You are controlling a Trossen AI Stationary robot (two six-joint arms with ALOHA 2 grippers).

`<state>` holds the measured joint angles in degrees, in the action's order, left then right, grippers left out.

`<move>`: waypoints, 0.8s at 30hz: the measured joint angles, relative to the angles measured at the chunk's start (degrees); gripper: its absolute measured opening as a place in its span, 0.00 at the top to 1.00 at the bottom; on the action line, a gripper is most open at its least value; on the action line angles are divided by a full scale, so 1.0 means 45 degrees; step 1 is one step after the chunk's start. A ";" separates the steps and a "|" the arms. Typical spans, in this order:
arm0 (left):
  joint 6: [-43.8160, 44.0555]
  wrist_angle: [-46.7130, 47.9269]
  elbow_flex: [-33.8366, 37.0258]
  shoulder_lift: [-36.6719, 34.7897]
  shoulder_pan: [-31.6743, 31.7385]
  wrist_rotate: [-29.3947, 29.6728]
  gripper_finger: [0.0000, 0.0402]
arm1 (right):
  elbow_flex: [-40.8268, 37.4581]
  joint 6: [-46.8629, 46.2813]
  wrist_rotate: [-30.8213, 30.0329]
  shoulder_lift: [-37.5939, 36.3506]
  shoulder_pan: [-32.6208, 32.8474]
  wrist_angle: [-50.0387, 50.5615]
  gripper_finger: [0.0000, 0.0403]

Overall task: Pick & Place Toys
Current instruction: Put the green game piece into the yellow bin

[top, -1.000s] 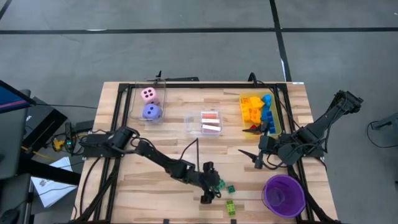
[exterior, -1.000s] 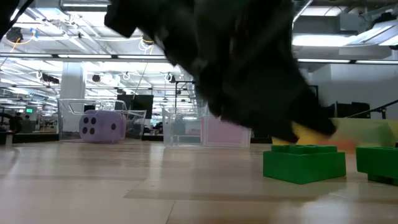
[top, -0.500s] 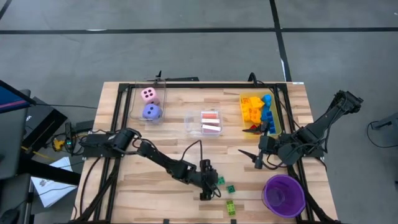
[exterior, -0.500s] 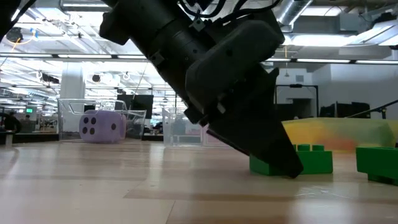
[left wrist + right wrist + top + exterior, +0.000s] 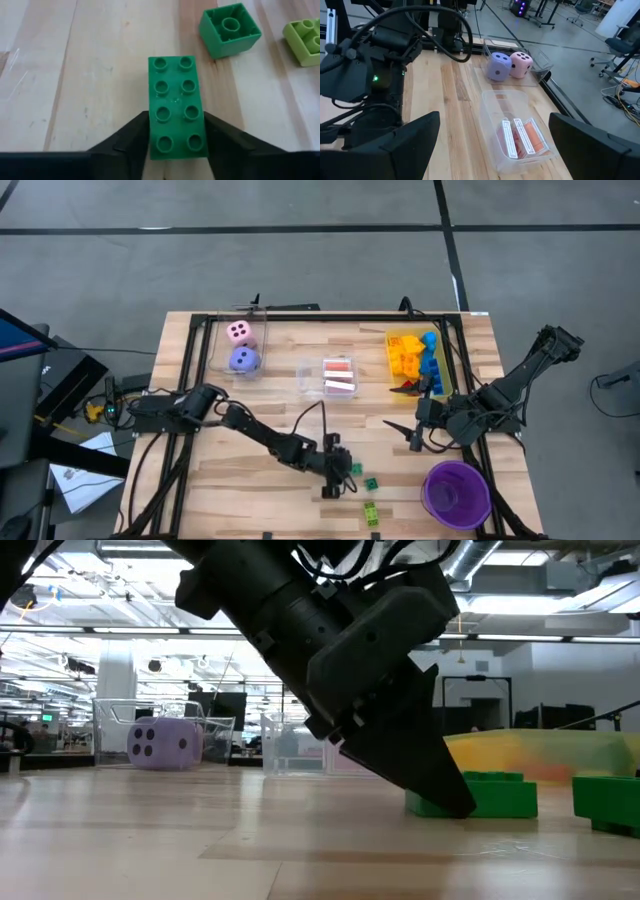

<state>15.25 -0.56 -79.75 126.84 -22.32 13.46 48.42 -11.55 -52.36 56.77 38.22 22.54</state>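
A dark green eight-stud brick lies studs up on the wooden table, near the front middle. My left gripper slants down onto its near end and is shut on it; the low view shows the gripper at that brick. A small dark green brick lies hollow side up beyond it, with a light green one beside it. My right gripper hangs open above the table's right part, holding nothing. My left gripper pinches the green brick's two long sides between its two fingers, at the brick's end nearest the arm. The fingers slant down from the table's left and lie along the brick. The brick lies flat on the table, studs up.
At the back stand a clear bin with a pink and a purple die, a clear bin with cards, and a yellow bin of yellow, blue and red bricks. A round purple cup stands at the front right.
My left gripper has tipped down and sunk a little onto the green brick's end. In the low view the brick has slid a short way sideways along the table and stays flat.
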 joint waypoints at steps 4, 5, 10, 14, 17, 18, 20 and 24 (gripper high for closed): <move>-0.0349 -0.0058 0.0005 -0.0089 0.0078 -0.0587 0.67 | 0.0000 0.0000 0.0000 0.0000 0.0000 0.0169 0.09; -0.0356 -0.0060 0.0007 -0.0129 0.0097 -0.0816 0.67 | 0.0000 0.0000 0.0005 0.0000 0.0000 0.0204 0.09; -0.0398 -0.0035 0.0029 -0.0999 0.0257 -0.1192 0.67 | 0.0000 0.0095 0.0872 0.0000 -0.0005 0.0243 0.09; -0.0333 -0.0134 0.0024 -0.2155 0.0269 -0.1094 0.67 | 0.0000 0.0693 0.2405 0.0392 0.0024 0.0088 0.09; -0.0291 -0.0814 0.0018 -0.3100 0.0276 -0.1070 0.67 | 0.0000 0.1625 0.3234 0.0867 0.0160 -0.0734 0.09; -0.0286 -0.1151 -0.0014 -0.3355 0.0267 -0.1060 0.67 | 0.0000 0.2030 0.3508 0.1039 0.0201 -0.1116 0.10; -0.0287 -0.1283 -0.0010 -0.3749 0.0229 -0.1051 0.67 | -0.0005 0.2918 0.4081 0.1327 0.0325 -0.1932 0.11; -0.0291 -0.1538 0.0010 -0.3968 0.0218 -0.1046 0.67 | -0.0005 0.4122 0.5058 0.1637 0.0560 -0.3255 0.13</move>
<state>13.93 -7.49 -79.70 108.98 -21.34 8.75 48.40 7.00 -29.60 64.14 40.74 7.90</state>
